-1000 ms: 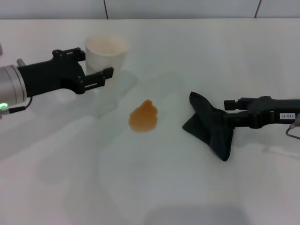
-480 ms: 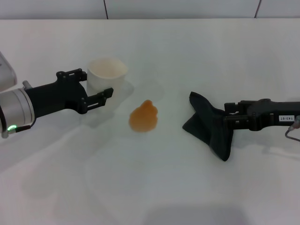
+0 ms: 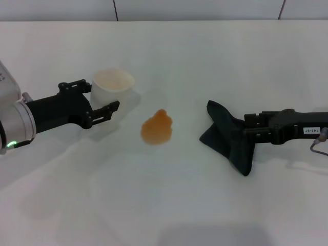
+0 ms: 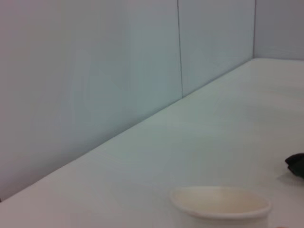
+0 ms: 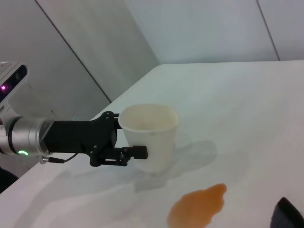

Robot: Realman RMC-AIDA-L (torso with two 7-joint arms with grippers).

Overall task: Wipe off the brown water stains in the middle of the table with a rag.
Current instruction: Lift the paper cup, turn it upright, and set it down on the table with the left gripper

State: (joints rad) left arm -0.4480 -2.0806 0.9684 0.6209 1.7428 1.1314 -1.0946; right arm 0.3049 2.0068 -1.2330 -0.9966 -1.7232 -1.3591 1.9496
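The orange-brown stain lies mid-table, also in the right wrist view. The dark rag lies to its right, bunched in my right gripper, which is shut on the rag's right side just above the tabletop. A corner of the rag shows in the right wrist view and the left wrist view. My left gripper is shut on the white cup, left of the stain and behind it. The right wrist view shows the left gripper holding the cup.
The cup's rim shows low in the left wrist view. A grey panelled wall runs along the table's far edge. Bare white tabletop lies in front of the stain and between the stain and the rag.
My left gripper has brought the cup down and nearer, slightly leftward. The right gripper and the rag have barely moved.
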